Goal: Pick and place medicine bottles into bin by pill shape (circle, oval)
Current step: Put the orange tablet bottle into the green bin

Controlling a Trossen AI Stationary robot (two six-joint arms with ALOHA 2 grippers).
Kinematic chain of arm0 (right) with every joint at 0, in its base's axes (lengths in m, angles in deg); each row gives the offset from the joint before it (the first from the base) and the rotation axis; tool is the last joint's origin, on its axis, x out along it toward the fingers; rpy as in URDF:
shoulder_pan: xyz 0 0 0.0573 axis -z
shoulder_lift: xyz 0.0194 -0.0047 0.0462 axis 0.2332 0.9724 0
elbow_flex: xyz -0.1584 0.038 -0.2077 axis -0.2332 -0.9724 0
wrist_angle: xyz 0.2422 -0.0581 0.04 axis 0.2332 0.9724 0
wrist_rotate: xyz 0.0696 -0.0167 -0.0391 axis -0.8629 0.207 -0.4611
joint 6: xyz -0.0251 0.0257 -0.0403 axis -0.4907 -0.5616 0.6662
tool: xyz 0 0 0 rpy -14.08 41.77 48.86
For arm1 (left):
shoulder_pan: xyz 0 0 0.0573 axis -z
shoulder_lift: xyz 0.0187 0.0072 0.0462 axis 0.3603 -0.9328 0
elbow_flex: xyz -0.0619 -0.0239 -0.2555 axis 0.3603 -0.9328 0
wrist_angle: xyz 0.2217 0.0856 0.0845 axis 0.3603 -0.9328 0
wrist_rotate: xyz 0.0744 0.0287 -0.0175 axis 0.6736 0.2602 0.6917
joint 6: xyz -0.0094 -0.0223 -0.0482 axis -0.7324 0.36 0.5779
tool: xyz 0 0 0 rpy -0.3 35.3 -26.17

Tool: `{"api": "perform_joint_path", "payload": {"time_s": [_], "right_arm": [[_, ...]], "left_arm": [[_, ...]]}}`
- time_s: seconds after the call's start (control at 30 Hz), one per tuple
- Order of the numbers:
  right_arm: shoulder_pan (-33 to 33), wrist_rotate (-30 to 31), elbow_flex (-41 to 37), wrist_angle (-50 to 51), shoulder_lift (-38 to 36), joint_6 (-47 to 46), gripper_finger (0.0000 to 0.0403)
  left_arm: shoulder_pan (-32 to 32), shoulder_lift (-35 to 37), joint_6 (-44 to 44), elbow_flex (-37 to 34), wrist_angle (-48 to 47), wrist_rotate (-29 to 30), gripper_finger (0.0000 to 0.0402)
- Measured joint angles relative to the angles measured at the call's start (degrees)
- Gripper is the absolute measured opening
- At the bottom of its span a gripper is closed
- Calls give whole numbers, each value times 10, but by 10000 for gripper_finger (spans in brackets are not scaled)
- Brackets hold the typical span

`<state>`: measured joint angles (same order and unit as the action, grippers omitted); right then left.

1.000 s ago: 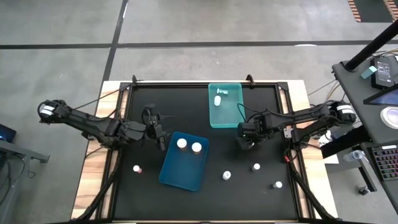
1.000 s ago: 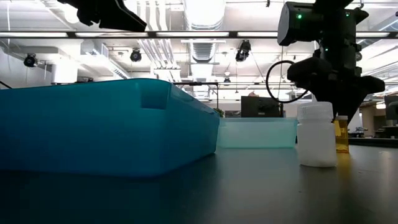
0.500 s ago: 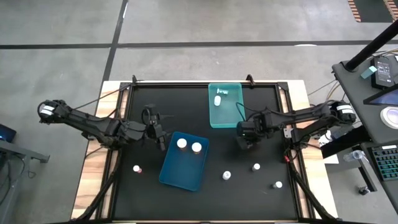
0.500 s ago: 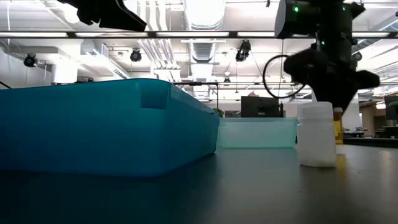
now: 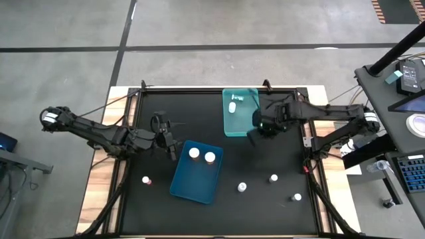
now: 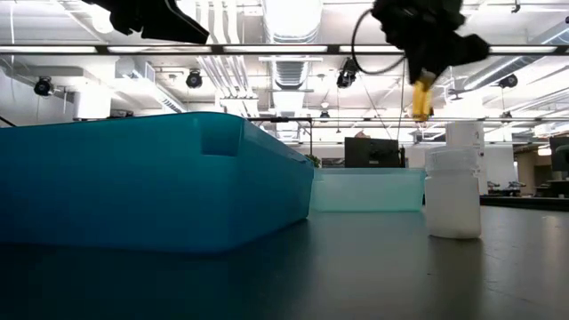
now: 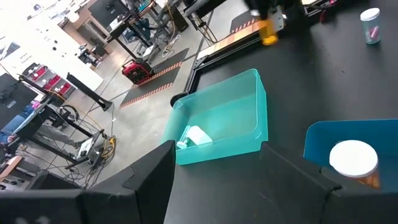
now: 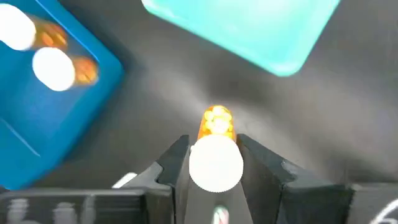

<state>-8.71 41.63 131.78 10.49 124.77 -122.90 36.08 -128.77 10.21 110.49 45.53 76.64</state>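
One amber bottle point(image 8: 216, 146) hung white cap uppermost, long axis vertical, clamped between the fingers of the right gripper point(image 5: 257, 126), just beside the near right corner of the light teal bin point(image 5: 240, 113); the open left gripper point(image 5: 167, 143) waited beside the blue bin point(image 5: 196, 171).

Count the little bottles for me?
9: two in the blue bin, two in the teal bin, four on the table, one in the right gripper. Others may be hidden.

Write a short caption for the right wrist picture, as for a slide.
The right gripper holds an amber medicine bottle by its white cap above the black table, between the blue tray and the teal tray.
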Motion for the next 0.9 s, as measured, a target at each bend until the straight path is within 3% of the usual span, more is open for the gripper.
{"api": "perform_joint_path", "payload": {"time_s": [0.47,0.9], "right_arm": [[203,12,46,-17,22,199,108],[289,-3,164,-14,199,368,108]], "left_arm": [[0,0,-16,0,12,0,219],[0,0,-17,0,15,0,219]]}}
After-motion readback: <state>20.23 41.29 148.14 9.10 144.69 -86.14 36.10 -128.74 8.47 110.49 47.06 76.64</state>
